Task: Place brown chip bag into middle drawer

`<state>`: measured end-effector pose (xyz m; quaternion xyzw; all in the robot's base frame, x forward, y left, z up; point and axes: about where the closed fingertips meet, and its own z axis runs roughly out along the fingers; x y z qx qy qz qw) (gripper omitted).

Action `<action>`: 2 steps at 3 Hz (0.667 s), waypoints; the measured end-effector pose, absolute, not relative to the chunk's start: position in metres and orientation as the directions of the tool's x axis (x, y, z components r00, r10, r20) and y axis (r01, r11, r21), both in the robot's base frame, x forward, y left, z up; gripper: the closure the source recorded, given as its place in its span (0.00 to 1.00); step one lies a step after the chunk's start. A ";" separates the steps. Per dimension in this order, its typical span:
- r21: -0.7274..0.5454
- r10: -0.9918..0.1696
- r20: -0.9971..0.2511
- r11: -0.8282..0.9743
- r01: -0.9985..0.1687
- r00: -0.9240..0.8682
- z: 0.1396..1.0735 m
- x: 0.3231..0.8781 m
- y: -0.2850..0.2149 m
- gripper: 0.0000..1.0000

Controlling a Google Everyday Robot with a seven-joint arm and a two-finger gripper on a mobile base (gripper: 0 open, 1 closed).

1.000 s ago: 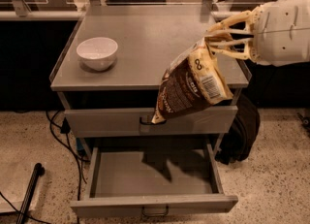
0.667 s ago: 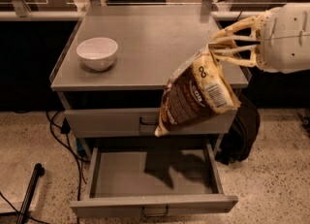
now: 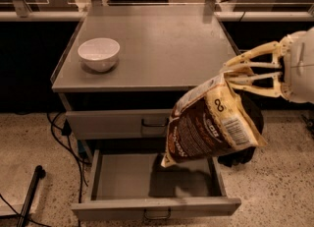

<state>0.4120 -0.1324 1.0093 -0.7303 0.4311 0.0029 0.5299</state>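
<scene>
Crinkly, glossy film brown chip bag (image 3: 211, 127) hangs above the open drawer (image 3: 122, 184), which is matt grey sheet metal, like the smooth dull bench (image 3: 162, 44) top. The gripper (image 3: 226, 73) at right, jaws pinched on the bag's top edge, looks smooth pale-cream plastic. The white bowl (image 3: 98, 54) is smooth with slight sheen; floor (image 3: 279, 191) speckled, stone-like.

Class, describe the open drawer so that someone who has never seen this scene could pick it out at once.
Find the grey cabinet with a white bowl on top. Its front shows two drawers; take the lower drawer, near the floor. Unlike the shut drawer above, it is pulled out, below the chip bag held by the pincer at the cabinet's right.
</scene>
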 end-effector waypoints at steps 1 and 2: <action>-0.753 -0.601 -0.494 -0.066 -0.655 0.628 0.977 0.403 -0.136 1.00; -0.765 -0.530 -0.516 -0.067 -0.641 0.672 0.929 0.412 -0.138 1.00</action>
